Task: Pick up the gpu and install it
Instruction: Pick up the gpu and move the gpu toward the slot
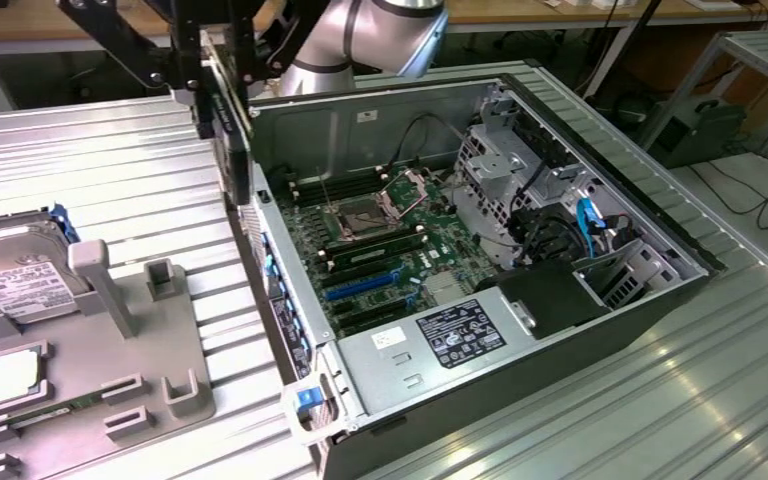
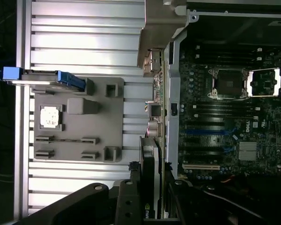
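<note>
- Holder [image 1: 157, 370] — grey and nearest, at eight o'clock in the exterior view, on the ribbed table [image 1: 117, 170]. A chip [image 1: 11, 375] lies flat in it, with a memory stick [image 1: 37, 412] just nearer. A hard drive [image 1: 17, 280] leans at its far end, at nine o'clock.
- Case [image 1: 398, 385] lies on its side with the lid off, reaching from the centre out to four o'clock. The power supply [image 1: 458, 335] sits at its near end.
- Motherboard [image 1: 411, 250] is beyond that, dead centre. It has a blue slot [image 1: 361, 283], and the socket [image 1: 357, 222] lies just past the slot at twelve, its frame tipped up.
- gpu [image 1: 235, 150] is at eleven o'clock — it hangs on edge, long side level, over the case wall that faces the holder, clear of the board. In the wrist view it runs just beside that wall, on the holder's side. I cannot tell whether it touches.
- Gripper [image 1: 213, 95] has its jaws narrow, pinched on the gpu's upper part. In the wrist view, black fingers [image 2: 129, 187] sit against its flat faces.
- Arm [image 1: 357, 40] is silver, at twelve o'clock beyond the case.
- Benches [image 1: 558, 15] are farthest, and cables [image 1: 758, 190] lie at two o'clock.
</note>
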You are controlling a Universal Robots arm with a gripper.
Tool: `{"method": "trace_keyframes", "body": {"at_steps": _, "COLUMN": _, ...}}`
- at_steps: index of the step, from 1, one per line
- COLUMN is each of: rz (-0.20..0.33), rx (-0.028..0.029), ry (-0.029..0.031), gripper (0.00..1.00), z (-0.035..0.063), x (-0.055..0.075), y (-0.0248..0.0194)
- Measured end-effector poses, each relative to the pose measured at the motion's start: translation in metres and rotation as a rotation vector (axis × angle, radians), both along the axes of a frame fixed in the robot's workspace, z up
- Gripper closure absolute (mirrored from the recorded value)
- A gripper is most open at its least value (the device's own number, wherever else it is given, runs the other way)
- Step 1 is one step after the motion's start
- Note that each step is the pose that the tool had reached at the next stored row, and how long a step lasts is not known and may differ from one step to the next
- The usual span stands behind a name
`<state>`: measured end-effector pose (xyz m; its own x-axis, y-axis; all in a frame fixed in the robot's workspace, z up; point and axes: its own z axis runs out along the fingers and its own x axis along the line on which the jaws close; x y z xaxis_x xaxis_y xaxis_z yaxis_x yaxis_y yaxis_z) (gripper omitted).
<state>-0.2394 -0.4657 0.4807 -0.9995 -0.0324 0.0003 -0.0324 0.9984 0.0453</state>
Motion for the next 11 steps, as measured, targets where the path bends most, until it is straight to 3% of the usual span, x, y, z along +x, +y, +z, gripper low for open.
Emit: {"method": "trace_keyframes", "body": {"at_steps": 11, "rz": 0.0, "rx": -0.0001, "ry": 0.0001, "gripper": 0.72, "z": -0.0002, "x": 0.042, "y": 0.0}}
